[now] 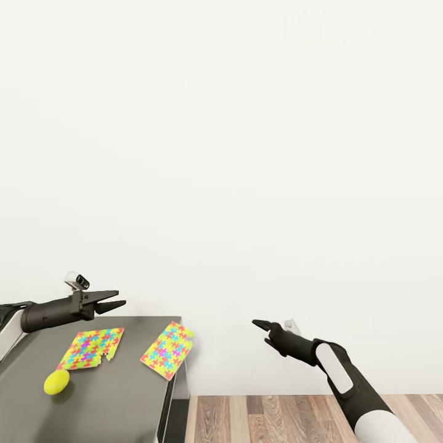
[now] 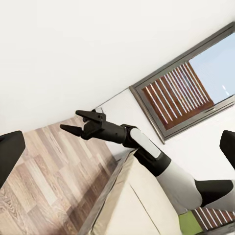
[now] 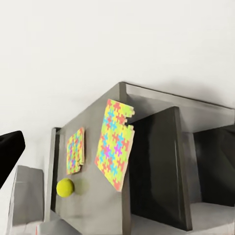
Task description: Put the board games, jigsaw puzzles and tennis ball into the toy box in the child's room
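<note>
Two jigsaw puzzles lie flat on the dark grey table [image 1: 123, 394]. One puzzle [image 1: 92, 349] is near the middle; the other [image 1: 167, 349] overhangs the table's right edge. The tennis ball [image 1: 56, 381] rests in front of the first puzzle. My left gripper [image 1: 120, 298] hovers open above the table's far edge, empty. Off the table to the right, my right gripper [image 1: 258, 325] hangs open and empty over the floor. The right wrist view shows both puzzles [image 3: 115, 144] [image 3: 75, 151] and the ball [image 3: 65, 187]. The toy box and board games are out of view.
A plain white wall rises behind the table. Wood plank floor [image 1: 295, 418] lies to the table's right. In the left wrist view, the right gripper [image 2: 69, 120] stands before a beige bed [image 2: 132, 205] and a grey-framed window [image 2: 186, 88].
</note>
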You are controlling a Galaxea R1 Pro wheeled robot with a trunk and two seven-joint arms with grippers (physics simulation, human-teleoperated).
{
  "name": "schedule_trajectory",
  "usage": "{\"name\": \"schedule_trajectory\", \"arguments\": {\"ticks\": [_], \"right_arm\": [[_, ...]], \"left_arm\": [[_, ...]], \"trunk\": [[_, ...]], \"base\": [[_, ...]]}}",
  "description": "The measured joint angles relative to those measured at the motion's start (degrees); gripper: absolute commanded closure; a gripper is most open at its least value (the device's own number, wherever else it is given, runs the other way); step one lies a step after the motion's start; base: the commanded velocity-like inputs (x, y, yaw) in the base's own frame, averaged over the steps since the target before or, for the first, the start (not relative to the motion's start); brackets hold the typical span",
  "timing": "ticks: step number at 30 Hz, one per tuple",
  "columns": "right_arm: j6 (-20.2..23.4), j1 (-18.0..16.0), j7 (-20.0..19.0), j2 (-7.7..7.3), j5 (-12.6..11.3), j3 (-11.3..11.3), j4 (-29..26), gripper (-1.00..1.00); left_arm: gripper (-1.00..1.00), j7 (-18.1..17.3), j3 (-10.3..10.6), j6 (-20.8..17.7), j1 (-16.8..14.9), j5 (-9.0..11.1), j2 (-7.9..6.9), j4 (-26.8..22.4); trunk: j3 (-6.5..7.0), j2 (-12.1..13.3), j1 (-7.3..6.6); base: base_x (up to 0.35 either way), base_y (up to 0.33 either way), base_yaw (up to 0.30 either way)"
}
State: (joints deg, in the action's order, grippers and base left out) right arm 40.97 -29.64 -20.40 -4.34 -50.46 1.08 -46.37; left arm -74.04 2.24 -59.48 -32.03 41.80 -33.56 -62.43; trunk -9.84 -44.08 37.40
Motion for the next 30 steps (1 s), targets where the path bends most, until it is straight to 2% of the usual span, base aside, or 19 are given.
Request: {"name": "schedule_trajectory", "arguments": {"ticks": [23, 30], "right_arm": [[-0.66, 0.06, -0.19, 0.16, 0.21, 0.73, -1.02, -1.00], [-3.94, 0.06, -0.34, 0.19, 0.02, 0.67, -0.95, -1.00]], "left_arm": [[-1.00, 0.07, -0.02, 0.07, -0.01, -0.08, 0.10, 0.16], [-1.00, 0.08, -0.13, 0.07, -0.02, -0.07, 0.10, 0.17]], "trunk": [[-4.14, -9.24, 5.06], [-5.40, -12.05, 6.60]], "base": [[0.000, 0.000, 0.000], [0.000, 0.000, 0.000]]}}
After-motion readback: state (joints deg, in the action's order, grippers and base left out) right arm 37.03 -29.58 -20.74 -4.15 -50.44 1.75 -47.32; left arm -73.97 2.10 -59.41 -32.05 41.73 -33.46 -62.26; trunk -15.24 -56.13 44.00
